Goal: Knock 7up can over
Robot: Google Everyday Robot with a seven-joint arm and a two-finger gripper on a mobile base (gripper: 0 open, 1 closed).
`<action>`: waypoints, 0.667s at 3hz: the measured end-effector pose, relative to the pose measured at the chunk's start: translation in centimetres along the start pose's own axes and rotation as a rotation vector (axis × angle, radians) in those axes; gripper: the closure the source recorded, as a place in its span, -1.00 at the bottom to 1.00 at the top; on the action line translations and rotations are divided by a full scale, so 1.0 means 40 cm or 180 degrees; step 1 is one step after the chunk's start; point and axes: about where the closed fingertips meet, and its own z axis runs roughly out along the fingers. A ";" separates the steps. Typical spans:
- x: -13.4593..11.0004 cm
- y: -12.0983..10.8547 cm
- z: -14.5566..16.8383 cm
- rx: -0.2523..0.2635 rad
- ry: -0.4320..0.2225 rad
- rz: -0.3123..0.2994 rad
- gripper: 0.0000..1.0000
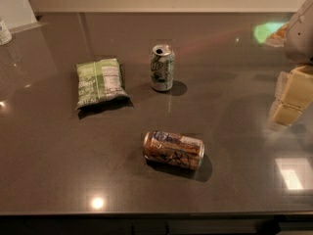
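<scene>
The 7up can (pixel 162 67) stands upright on the dark table (pixel 58 160), a little behind the middle, with its silver top and pull-tab hole facing up. My gripper (pixel 292 98) is at the right edge of the view, well to the right of the can and apart from it. Its pale yellow fingers (pixel 298 89) hang above the table surface. Nothing shows between them.
A green snack bag (pixel 100 82) lies flat to the left of the 7up can. An orange-brown patterned can (pixel 173 150) lies on its side nearer the front edge. A white container (pixel 4 32) stands at the far left. A wall runs along the back.
</scene>
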 end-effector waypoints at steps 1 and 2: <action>0.000 0.000 0.000 0.0003 -0.0001 0.0000 -1.00; -0.021 -0.025 0.013 0.0003 -0.0120 0.0024 -1.00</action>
